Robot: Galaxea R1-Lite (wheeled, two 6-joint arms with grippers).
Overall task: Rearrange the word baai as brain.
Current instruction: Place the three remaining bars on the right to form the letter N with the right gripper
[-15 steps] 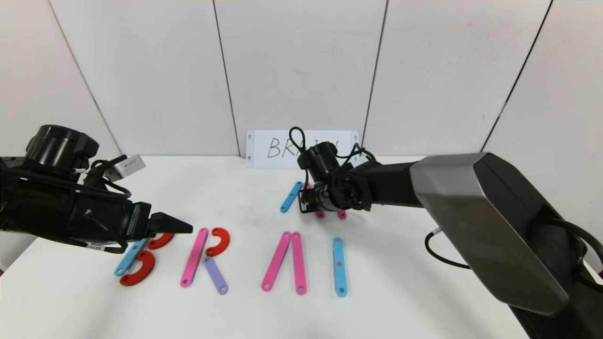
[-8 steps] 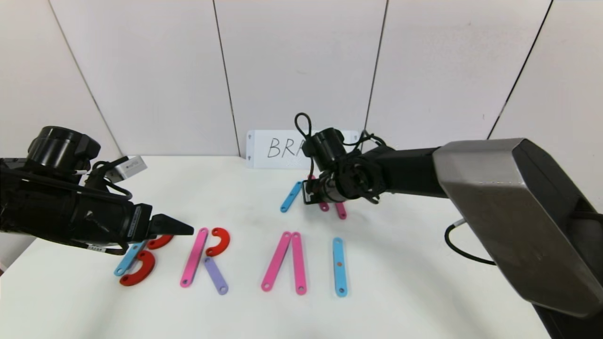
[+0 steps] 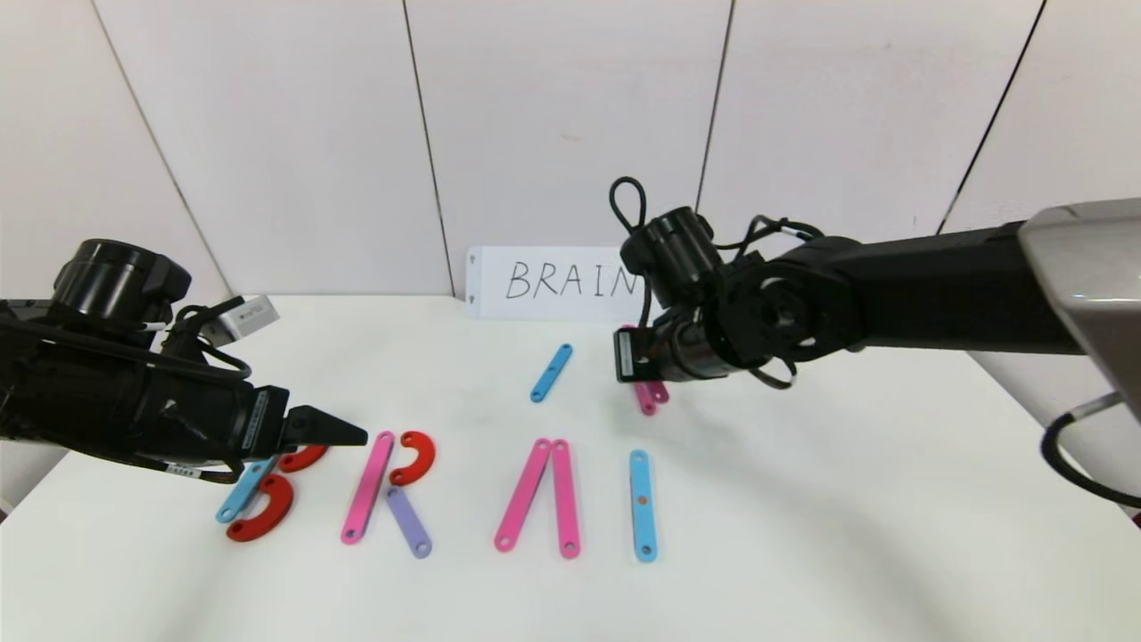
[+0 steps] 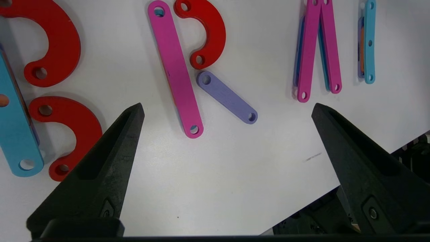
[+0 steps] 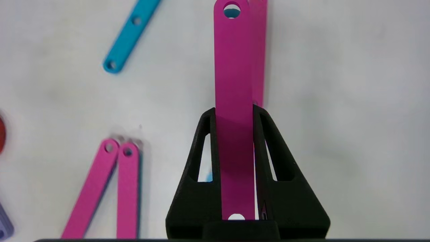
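Behind the right hand (image 5: pixel 235 114) clamping a pink strip (image 5: pixel 233 84), a card (image 3: pixel 553 283) reads "BRAIN"

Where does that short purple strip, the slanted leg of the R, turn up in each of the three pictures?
Head view: purple strip lies near the table's front, left of centre, below the red curve.
Left wrist view: the strip is at upper centre, between the open left gripper tips.
Right wrist view: only its end peeks in at the lower left edge.
Shared landmark: the two pink strips forming the A.

Bare table (image 3: pixel 802 499) lies right of blue strip (image 3: pixel 643 506).
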